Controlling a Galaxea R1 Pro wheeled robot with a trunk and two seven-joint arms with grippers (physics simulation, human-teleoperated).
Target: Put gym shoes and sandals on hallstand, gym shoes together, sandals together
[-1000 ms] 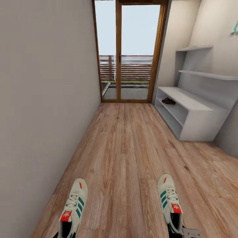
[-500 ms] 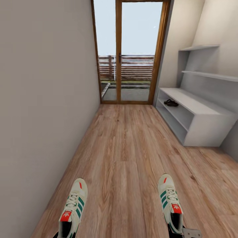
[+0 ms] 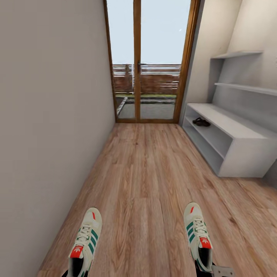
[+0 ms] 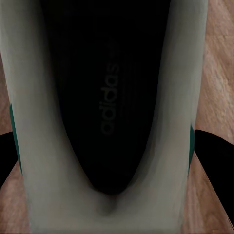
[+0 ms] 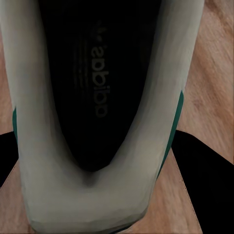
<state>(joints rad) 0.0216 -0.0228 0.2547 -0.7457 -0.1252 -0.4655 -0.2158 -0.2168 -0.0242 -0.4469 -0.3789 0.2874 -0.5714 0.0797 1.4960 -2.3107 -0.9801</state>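
In both wrist views I look down into a shoe's opening, with dark fingers (image 4: 213,161) at each side of the heel, so I judge that the left fingers pinch the left shoe (image 3: 84,242) at its heel, and the right fingers (image 5: 197,161) pinch the right shoe (image 3: 199,236) in the same way. In the head view the two shoes hang low in front of me, well apart, toes pointing forward along the corridor, heels toward my body; a grey part of the right gripper (image 3: 221,271) shows just under the right heel. Under them is the wood floor (image 3: 146,173), bare ahead of me. The rack (image 3: 246,154) stands ahead on the right, against the right wall, near the glass door (image 3: 150,65) at the end. Its long worktop and the slots below run along the corridor, so the long axis of my shoes is now parallel to it. One pair of brown sandals (image 3: 201,122) lies already in the upper slot, at the far end near the door. The right arm is the nearer one to the rack. I think I must drive forward and turn right to face it, then put both shoes side by side.
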